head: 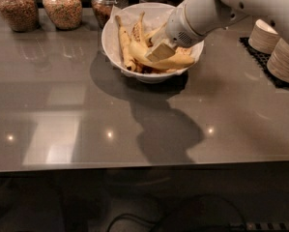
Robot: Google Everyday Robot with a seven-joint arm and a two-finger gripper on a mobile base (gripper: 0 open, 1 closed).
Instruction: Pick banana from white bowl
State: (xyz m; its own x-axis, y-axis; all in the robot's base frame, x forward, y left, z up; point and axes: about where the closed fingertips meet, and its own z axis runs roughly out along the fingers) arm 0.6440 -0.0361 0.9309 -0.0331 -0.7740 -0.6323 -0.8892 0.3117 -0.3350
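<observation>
The white bowl (110, 42), wide and lined with crumpled white paper, stands at the back middle of the grey table. Inside it lie several bananas. The banana (175, 62), plump, curved and pale yellow, lies along the bowl's near right side. A straighter banana (123, 42) and thin speckled ones lie to its left. My gripper (158, 50) reaches down into the bowl from the upper right on the white arm (207, 13) and is part open over the plump banana's middle. The arm hides the bowl's right rear rim.
Three glass jars of grains (62, 6) stand along the back left edge. Stacks of small white bowls (281, 57) sit on a black mat at the right. The table's front edge (144, 166) runs across the lower view.
</observation>
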